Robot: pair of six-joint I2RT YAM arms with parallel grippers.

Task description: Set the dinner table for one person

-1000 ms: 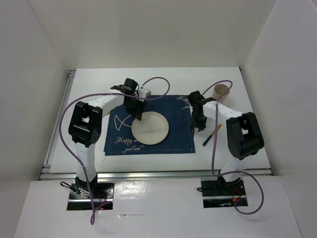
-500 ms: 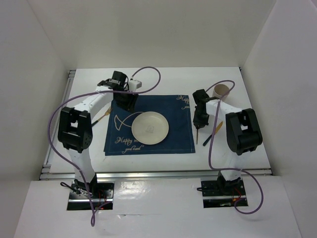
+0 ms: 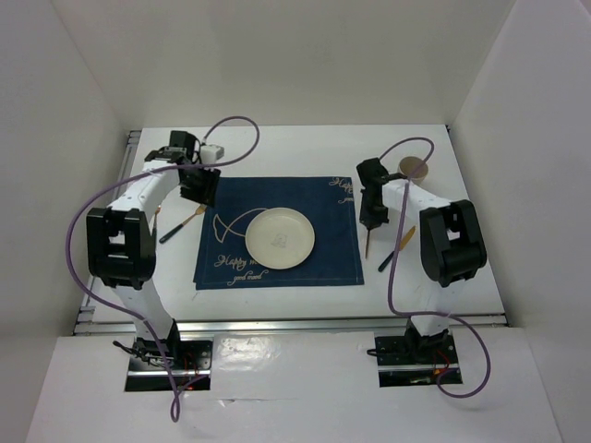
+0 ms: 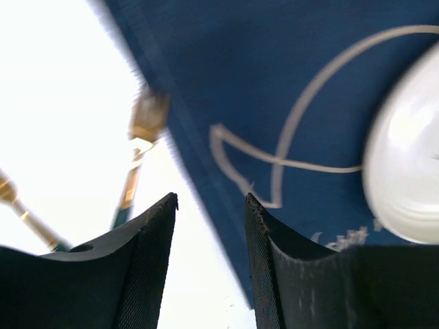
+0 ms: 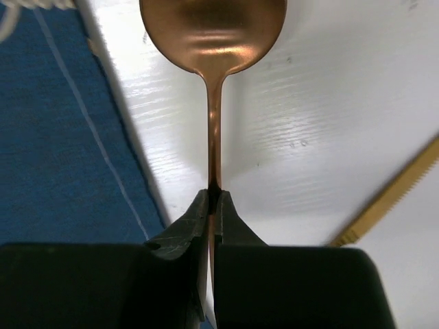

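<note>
The white dinner table (image 3: pixel 305 148) carries a navy placemat (image 3: pixel 277 198) with a white plate (image 3: pixel 279 237) on it. My left gripper (image 3: pixel 199 187) is open and empty over the mat's far left edge; in the left wrist view (image 4: pixel 209 199) the mat (image 4: pixel 274 82), the plate (image 4: pixel 405 171) and a gold fork (image 4: pixel 145 120) show. The fork (image 3: pixel 185 223) lies on the table left of the mat. My right gripper (image 3: pixel 371 220) is shut on a copper spoon (image 3: pixel 368 242) just right of the mat; the right wrist view (image 5: pixel 214 195) shows the spoon (image 5: pixel 212 27) pinched by its handle.
A gold knife (image 3: pixel 397 249) lies right of the spoon and shows in the right wrist view (image 5: pixel 394 195). A tan cup (image 3: pixel 413 168) stands at the far right. Another gold utensil (image 4: pixel 20 212) lies left of the fork. Aluminium rails (image 3: pixel 102 240) edge the table.
My left gripper has moved left from the plate to the mat's far left edge. My right gripper has shifted slightly away from me with the spoon, whose bowl now shows beside the mat.
</note>
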